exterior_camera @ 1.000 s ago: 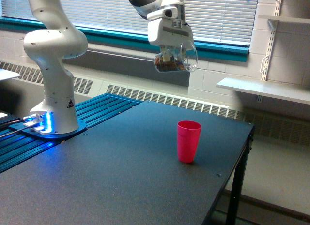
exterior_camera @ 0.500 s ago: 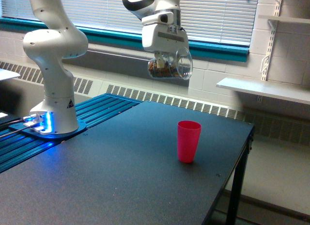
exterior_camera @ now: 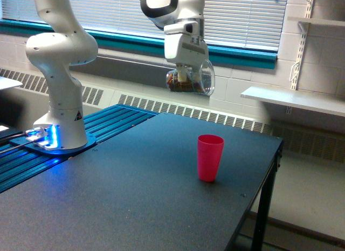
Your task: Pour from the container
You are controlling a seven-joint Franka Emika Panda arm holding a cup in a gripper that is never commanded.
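Dark matte surface (exterior_camera: 135,186) beneath a blinded window, exterior view only. End effector (exterior_camera: 186,73) is clamped on the clear handled container (exterior_camera: 190,81), high above the surface, tipped onto its side with its mouth toward the exterior view's right; brown contents lie inside. Compared with a second ago, the container is only slightly lower. Pink cup (exterior_camera: 209,157) stands upright, well below. Judgement: pouring imminent, nothing spilled yet.

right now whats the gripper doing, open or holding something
Gripper: shut on the clear container, held tipped sideways in the air, brown contents inside.
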